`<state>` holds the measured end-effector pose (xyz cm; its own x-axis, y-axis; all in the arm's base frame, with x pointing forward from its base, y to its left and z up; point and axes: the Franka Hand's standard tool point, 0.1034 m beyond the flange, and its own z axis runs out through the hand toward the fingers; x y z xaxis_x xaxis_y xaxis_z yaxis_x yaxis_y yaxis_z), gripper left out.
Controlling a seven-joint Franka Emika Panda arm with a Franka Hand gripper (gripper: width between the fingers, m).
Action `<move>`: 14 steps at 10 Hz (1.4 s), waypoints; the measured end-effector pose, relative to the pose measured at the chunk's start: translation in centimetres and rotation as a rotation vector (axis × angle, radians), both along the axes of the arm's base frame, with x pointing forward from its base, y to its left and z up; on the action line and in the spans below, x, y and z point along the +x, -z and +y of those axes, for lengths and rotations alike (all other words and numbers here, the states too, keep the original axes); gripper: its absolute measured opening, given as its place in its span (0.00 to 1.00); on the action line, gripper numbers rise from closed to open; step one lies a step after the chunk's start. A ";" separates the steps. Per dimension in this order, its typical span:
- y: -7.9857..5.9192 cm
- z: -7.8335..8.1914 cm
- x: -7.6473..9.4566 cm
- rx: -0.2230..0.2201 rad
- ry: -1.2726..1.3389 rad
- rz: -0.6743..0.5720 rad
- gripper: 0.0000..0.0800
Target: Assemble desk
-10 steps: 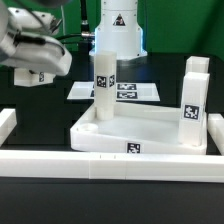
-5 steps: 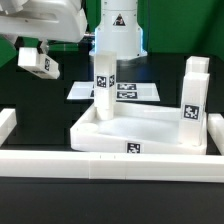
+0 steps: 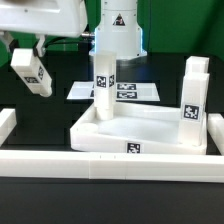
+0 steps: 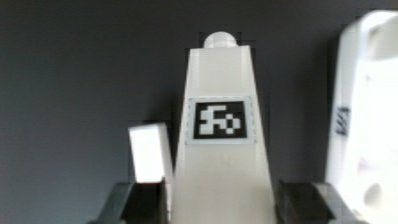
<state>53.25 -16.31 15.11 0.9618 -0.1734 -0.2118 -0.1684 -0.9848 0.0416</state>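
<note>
The white tray-like tabletop (image 3: 150, 130) lies on the table with a tag on its front rim. Three leg blocks stand upright on it: one (image 3: 103, 84) at the back corner on the exterior view's left, two (image 3: 191, 100) on the exterior view's right. My gripper (image 3: 28, 55) hangs at the exterior view's upper left, shut on a fourth leg block (image 3: 32, 72), held tilted in the air. In the wrist view that leg block (image 4: 221, 120) runs out from between the jaws, tag facing the camera, with a small peg at its tip.
The marker board (image 3: 130, 91) lies flat behind the tabletop. White border rails run along the front (image 3: 110, 163) and stand at the exterior view's left (image 3: 6, 125) and right (image 3: 215, 130). The robot base (image 3: 118, 30) stands at the back.
The gripper with the leg block has moved up, and the block has turned from lying level to hanging tilted. Tabletop and standing legs have not moved.
</note>
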 end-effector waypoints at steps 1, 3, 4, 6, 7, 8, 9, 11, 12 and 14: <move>-0.5 0.8 1.1 -0.019 -0.014 -0.074 0.36; -0.6 1.6 1.6 -0.031 -0.018 -0.146 0.36; -0.5 1.0 2.2 -0.060 -0.025 -0.234 0.36; -0.6 0.4 2.6 -0.109 -0.034 -0.373 0.36; -0.4 0.2 2.5 -0.129 -0.036 -0.424 0.36; -0.6 1.1 2.8 -0.125 -0.033 -0.433 0.36; -0.9 1.9 3.2 -0.121 -0.026 -0.440 0.36; -1.2 4.8 4.0 -0.108 0.056 -0.457 0.36; -1.1 4.4 3.9 -0.111 0.018 -0.453 0.36; -1.2 4.2 4.1 -0.120 0.017 -0.477 0.36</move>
